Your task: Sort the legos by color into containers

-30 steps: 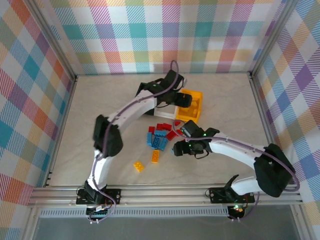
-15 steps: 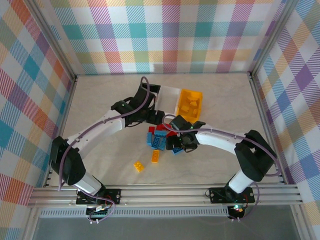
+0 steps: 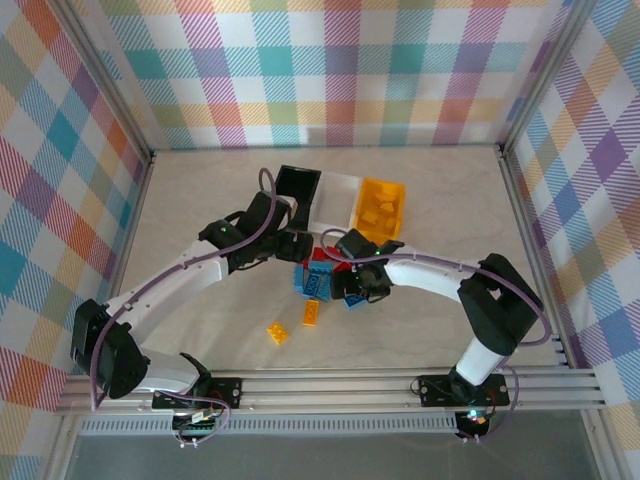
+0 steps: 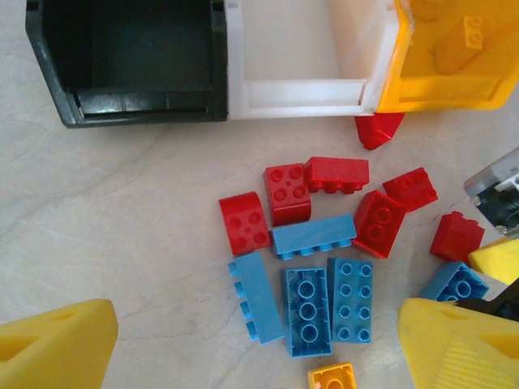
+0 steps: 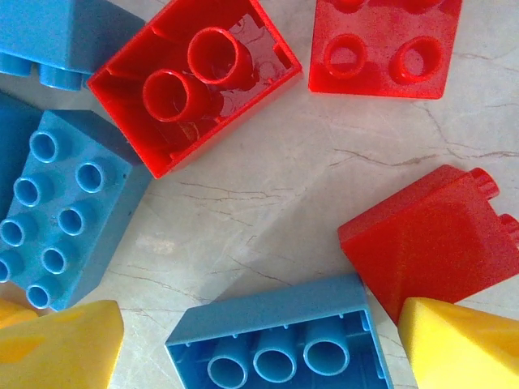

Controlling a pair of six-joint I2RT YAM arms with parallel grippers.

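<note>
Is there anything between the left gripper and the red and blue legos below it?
Nothing visible. The left gripper hangs open above the legos; the right gripper sits at their right edge.

Red, blue, yellow-orange legos

2 arms, the left arm and right arm, are built of white tubular links joined by bulky black joint housings. A thin purple cable loops along each. Black bases are bolted to a silver rail. The left gripper and right gripper end in wedge-shaped yellow fingertips
</note>
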